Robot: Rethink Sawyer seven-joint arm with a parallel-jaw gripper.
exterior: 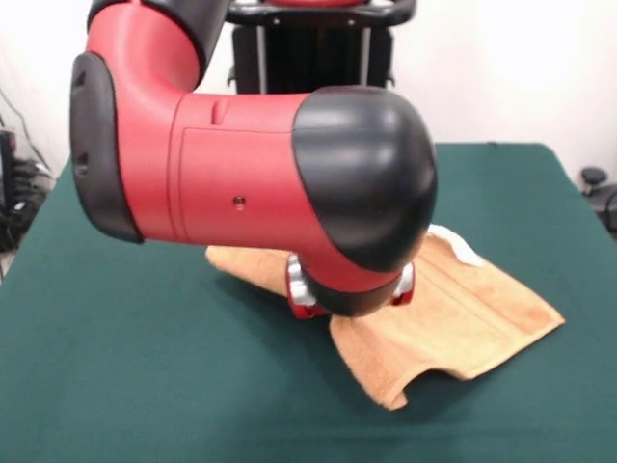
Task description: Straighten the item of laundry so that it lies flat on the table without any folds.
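Observation:
The orange-tan towel (pixel 472 318) lies on the dark green table (pixel 116 367), right of centre. Its right half spreads out towards a corner at the right. Woven band stripes run across it. A small white tag (pixel 461 243) shows at its far edge. The near edge is curled up into a hump at the front. The left part (pixel 241 262) runs under the arm and is mostly hidden. The big red and black arm (pixel 289 174) hangs low over the towel's middle and hides the gripper.
The robot's black pedestal (pixel 308 48) stands at the table's far side. Dark gear sits off the table at the left edge (pixel 14 183) and the right edge (pixel 598 188).

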